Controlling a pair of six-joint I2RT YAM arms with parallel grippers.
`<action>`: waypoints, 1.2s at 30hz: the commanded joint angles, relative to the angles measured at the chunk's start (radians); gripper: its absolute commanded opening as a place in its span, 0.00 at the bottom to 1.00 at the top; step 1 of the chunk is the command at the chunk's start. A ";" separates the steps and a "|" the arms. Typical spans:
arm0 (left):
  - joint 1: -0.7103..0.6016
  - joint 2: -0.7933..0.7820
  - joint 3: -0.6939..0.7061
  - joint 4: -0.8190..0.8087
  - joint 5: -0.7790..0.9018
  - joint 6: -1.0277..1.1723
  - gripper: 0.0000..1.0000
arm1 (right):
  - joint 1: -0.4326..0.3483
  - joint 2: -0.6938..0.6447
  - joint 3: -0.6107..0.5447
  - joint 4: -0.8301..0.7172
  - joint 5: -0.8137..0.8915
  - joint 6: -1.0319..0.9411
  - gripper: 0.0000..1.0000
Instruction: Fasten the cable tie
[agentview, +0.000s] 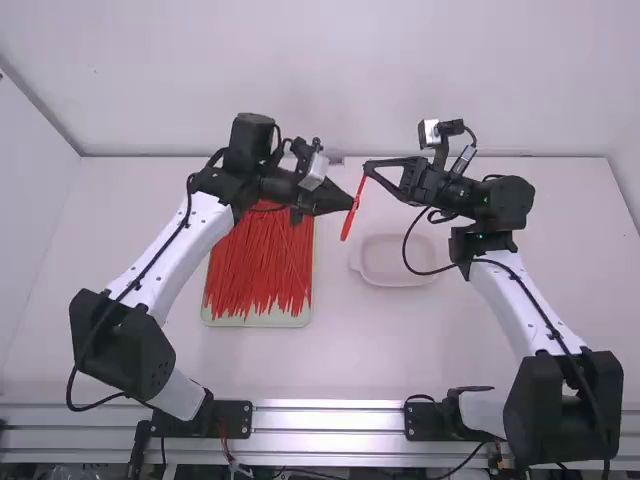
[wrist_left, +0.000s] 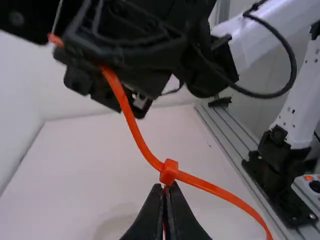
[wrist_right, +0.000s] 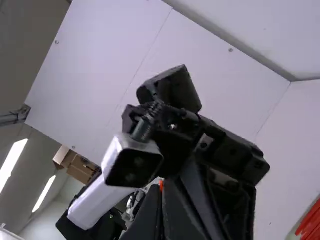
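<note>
A red cable tie (agentview: 350, 212) hangs in the air between both grippers, above the table's middle. My left gripper (agentview: 347, 206) is shut on it right at its square head (wrist_left: 169, 172), as the left wrist view shows between the fingertips (wrist_left: 164, 189). From the head the strap (wrist_left: 131, 125) curves up into my right gripper (agentview: 367, 172), which is shut on its far end (wrist_left: 54, 39). The closed loop hangs past the head. In the right wrist view the right gripper (wrist_right: 161, 194) is shut with a sliver of red at its tips.
A flat tray (agentview: 306, 318) with several red cable ties (agentview: 260, 265) lies under the left arm. A shallow clear container (agentview: 395, 262) sits right of it, under the right arm. The aluminium rail (agentview: 330, 412) runs along the near edge.
</note>
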 joint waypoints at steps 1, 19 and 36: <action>-0.003 0.003 -0.013 -0.071 -0.074 0.122 0.02 | -0.015 -0.020 0.021 0.026 0.068 0.019 0.00; -0.003 0.003 -0.061 -0.426 -0.203 0.300 0.02 | -0.064 -0.024 0.021 0.127 0.111 0.084 0.00; -0.003 0.003 -0.157 -0.354 -0.125 0.299 0.02 | -0.085 -0.028 0.021 0.197 0.110 0.129 0.00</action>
